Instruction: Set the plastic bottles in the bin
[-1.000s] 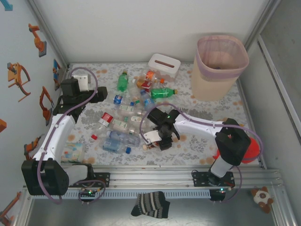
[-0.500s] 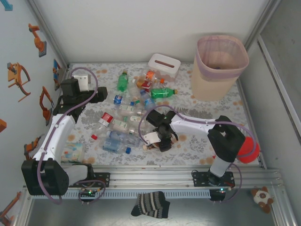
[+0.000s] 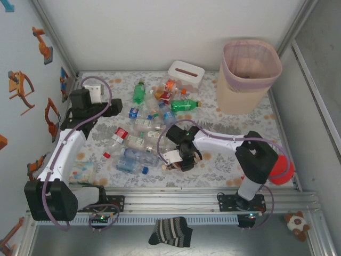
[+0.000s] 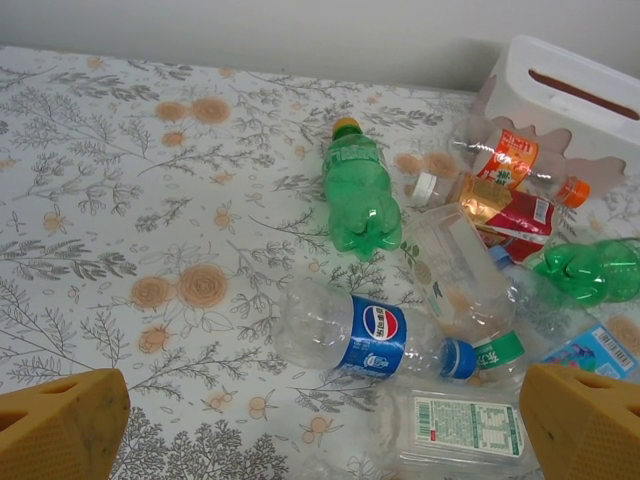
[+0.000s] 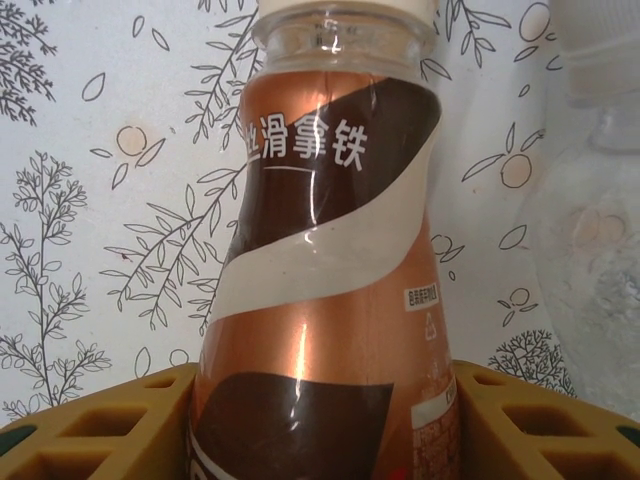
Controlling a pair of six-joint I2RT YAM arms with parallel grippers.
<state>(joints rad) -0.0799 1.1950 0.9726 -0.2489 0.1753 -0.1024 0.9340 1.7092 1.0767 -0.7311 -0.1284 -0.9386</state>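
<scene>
A: How is the brown bottle [image 5: 330, 300] shown?
B: White-capped, copper-and-brown label; laid on the table [image 3: 234, 160], pinched by the right gripper [image 3: 178, 161]. The left gripper [image 4: 320, 420] is spread wide.
A: And the bin [image 3: 229, 90]?
B: Lined with a pink bag [image 3: 250, 66], set at the far right.

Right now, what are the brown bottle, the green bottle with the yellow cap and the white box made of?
The brown bottle looks like clear plastic wrapped in glossy coppery film: light streaks run down it. The green bottle seems tinted see-through plastic, with glints and a lumpy moulded base. The white box is probably smooth matte plastic.
</scene>
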